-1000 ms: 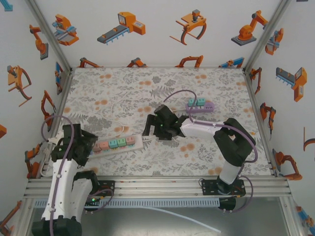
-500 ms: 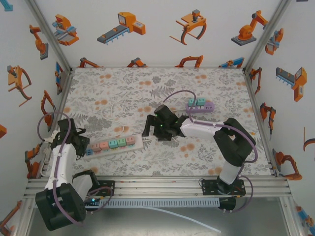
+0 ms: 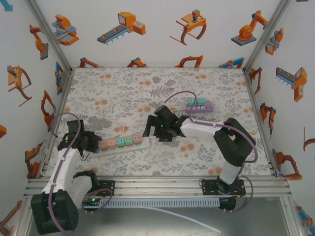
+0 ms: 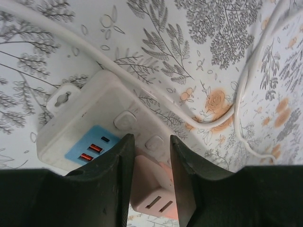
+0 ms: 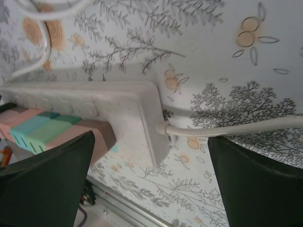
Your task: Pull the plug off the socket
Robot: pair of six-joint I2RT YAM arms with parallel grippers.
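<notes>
A white socket strip (image 3: 142, 142) lies on the flowered mat with several coloured plugs in a row. My left gripper (image 3: 94, 142) is at its left end, shut on the pink plug (image 3: 104, 144). In the left wrist view the black fingers (image 4: 113, 184) press both sides of this pink plug (image 4: 154, 189), which sits in the strip (image 4: 85, 123) beside a blue USB panel (image 4: 90, 149). My right gripper (image 3: 149, 131) stands open over the strip's right end (image 5: 137, 109), where the white cord (image 5: 227, 128) leaves it; nothing touches its fingers (image 5: 47, 184).
A purple strip (image 3: 200, 105) with small plugs lies at the back right. The white cord (image 4: 239, 90) curls over the mat behind the strip. An aluminium rail (image 3: 157, 184) runs along the near edge.
My left arm swung right to the strip's left end and its gripper shut on the pink plug. The strip slid slightly right. The right arm barely moved.
</notes>
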